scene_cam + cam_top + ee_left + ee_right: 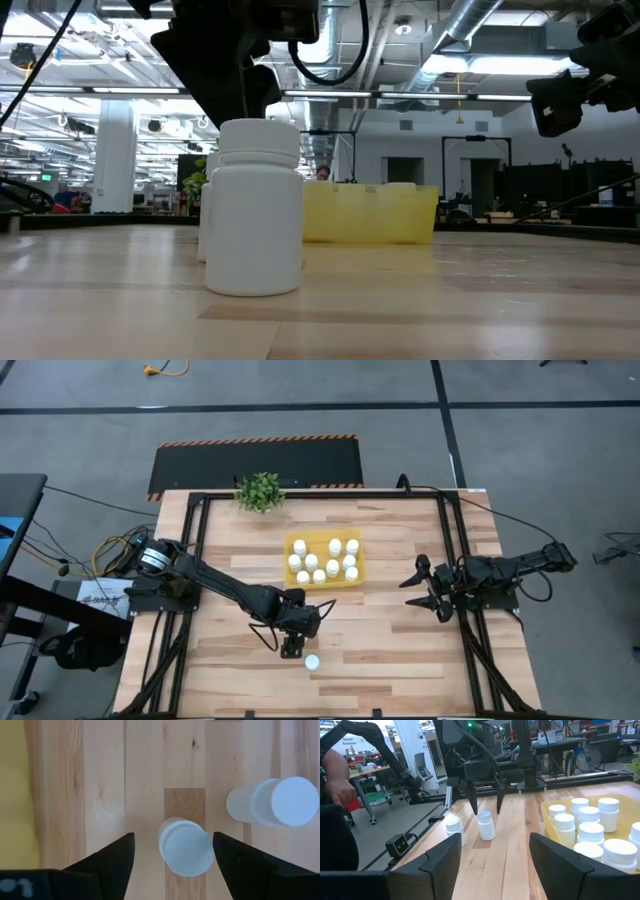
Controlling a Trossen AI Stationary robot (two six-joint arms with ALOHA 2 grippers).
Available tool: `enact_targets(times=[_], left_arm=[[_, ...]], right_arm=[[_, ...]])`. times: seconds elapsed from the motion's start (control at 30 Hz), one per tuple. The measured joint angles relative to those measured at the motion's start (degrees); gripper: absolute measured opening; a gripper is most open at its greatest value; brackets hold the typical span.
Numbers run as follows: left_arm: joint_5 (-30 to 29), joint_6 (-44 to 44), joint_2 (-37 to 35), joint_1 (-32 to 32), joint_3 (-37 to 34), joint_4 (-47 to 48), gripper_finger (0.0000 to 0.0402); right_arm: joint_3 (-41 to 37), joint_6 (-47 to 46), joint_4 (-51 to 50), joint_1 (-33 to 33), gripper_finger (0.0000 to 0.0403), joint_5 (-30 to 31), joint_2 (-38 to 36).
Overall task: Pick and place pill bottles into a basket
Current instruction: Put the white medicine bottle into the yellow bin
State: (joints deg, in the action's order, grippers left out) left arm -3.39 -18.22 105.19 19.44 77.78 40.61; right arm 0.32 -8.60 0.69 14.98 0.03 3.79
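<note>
While poised spread-fingered over the table (pixel 400 650), straddles one pill bottle (pixel 186 846) without touching, second bottle (pixel 272 801) just beside, yellow basket (pixel 293 540) near, right gripper (pixel 428 586) well apart, also spread.

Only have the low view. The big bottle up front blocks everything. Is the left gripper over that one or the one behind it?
Observer: The one behind. The left gripper has its jaws open on either side of that pill bottle; the front bottle stands free.
Operator: How many in the tray?
Observer: Ten bottles stand in the yellow tray, by the high view.
Operator: Right arm?
Observer: The right gripper waits near the table's right side, jaws open and empty.
</note>
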Motion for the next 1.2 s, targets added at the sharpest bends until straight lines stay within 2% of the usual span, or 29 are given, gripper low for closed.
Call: enact_targets(times=[0.33, 0.6, 1.2], left_arm=[[-1.9, -0.4, 0.0, 1.2, -0.1, 0.4, 0.0256], [0.1, -1.2, 2.4, 1.2, 0.0, -0.5, 0.0256], [-0.1, -2.2, 2.8, 1.1, -0.4, -0.1, 0.0256]], right_arm=[[0.0, 0.0, 0.0, 0.0, 0.0226, 0.0, 0.0], [0.0, 0.0, 0.0, 0.0, 0.0226, 0.0, 0.0], [0.0, 0.0, 0.0, 0.0, 0.0226, 0.0, 0.4]])
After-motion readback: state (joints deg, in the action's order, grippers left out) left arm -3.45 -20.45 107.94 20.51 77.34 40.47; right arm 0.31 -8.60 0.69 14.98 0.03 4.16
